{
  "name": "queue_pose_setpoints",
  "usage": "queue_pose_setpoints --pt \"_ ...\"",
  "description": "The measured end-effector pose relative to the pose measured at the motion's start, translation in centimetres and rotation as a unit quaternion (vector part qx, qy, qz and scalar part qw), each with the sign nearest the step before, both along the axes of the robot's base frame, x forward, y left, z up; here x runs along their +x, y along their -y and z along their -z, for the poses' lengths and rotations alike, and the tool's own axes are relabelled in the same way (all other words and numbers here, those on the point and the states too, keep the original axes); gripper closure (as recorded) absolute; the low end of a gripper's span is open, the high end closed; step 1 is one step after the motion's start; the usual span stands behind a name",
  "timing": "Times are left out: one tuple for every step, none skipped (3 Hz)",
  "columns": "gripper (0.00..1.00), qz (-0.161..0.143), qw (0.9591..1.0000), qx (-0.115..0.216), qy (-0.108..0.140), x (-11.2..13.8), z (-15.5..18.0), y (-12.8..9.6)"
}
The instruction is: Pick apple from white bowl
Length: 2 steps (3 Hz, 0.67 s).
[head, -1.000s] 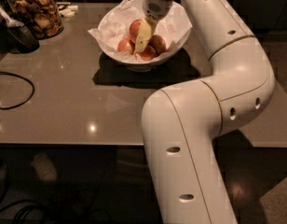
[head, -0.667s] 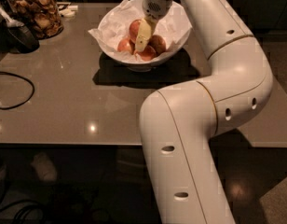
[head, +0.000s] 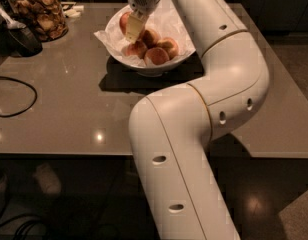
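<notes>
The white bowl (head: 180, 59), lined with crumpled white paper, stands at the back middle of the grey table. The large red-orange apple (head: 124, 21) is at the bowl's back left, higher than four smaller apples (head: 157, 56) lying in the bowl. My gripper (head: 133, 30) reaches down from the top over the bowl and is shut on the large apple, with one pale finger across its right side. Part of the near side of the apple is hidden by the gripper.
A glass jar of brown snacks (head: 41, 11) stands at the back left, with a dark object (head: 19, 39) beside it. A black cable (head: 16, 109) loops on the table's left. My white arm (head: 194, 134) crosses the table's front edge (head: 69, 154).
The view has not shifted, and the bowl sits in the same place. The gripper and the large apple have moved up and to the left relative to the bowl's other apples.
</notes>
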State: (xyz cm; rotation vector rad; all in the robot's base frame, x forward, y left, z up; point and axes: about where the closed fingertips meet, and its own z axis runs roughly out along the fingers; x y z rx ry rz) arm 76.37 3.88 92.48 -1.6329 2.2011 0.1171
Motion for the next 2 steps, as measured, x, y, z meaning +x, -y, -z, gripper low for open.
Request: queue_pose_setpoints --pt "1.00 0.006 0.9997 0.016 -0.016 -0.07 0.79 -1.89" --pt "1.00 0.020 0.9987 0.041 -0.024 -0.34 0.27 -2.25"
